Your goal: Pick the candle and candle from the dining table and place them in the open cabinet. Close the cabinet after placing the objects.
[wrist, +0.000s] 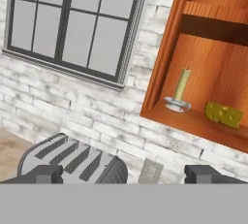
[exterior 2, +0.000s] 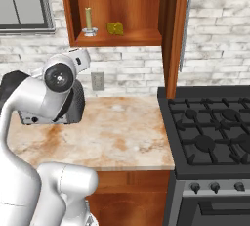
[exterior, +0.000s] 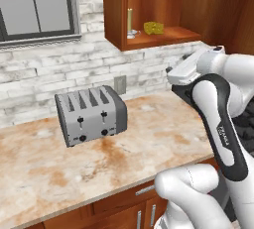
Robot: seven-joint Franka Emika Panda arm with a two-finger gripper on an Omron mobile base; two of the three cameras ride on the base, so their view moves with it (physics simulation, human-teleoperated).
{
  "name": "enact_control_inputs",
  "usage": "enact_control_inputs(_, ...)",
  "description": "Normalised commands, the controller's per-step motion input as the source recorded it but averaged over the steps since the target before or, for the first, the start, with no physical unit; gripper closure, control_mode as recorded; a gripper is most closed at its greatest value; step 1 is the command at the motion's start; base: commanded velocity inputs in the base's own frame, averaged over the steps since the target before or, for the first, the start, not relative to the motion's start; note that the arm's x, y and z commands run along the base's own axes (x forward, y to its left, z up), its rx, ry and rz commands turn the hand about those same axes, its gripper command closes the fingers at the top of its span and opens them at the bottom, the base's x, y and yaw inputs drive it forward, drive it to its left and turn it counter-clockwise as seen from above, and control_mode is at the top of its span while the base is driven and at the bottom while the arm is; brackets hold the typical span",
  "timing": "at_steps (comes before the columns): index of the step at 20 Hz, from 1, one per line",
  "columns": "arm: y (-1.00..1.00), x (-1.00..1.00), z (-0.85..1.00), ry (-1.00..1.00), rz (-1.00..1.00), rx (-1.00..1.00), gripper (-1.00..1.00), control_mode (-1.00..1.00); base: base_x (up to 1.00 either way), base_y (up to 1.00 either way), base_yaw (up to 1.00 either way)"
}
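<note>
We see our tool [wrist: 124, 174] wide open and empty, facing the cabinet [wrist: 164, 53] where the taper candle [wrist: 182, 85], likely light and tippy, is best gripped by its dish holder [wrist: 176, 104].

Olive-yellow candle [wrist: 182, 84] (silver dish), reddish-brown cabinet [wrist: 167, 48], yellow wedge [wrist: 223, 114], seemingly holed; grey toaster [exterior: 91, 115].

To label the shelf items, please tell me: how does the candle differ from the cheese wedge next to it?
The candle is slim, pale olive and upright in a silver dish; the cheese wedge is low, wide, bright yellow and lies directly on the shelf. The candle stands nearer the cabinet side wall. Both sit on the same shelf.
</note>
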Motion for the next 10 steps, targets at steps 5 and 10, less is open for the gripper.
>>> enact_control_inputs(5,0.02,-0.28,0.0,0.0,-0.03,0.0,-1.0,-1.0,0.0,0.0,0.0)
enact_control_inputs(10,0.0,-0.09,0.0,-0.03,0.0,0.0,-1.0,-1.0,0.0,0.0,0.0)
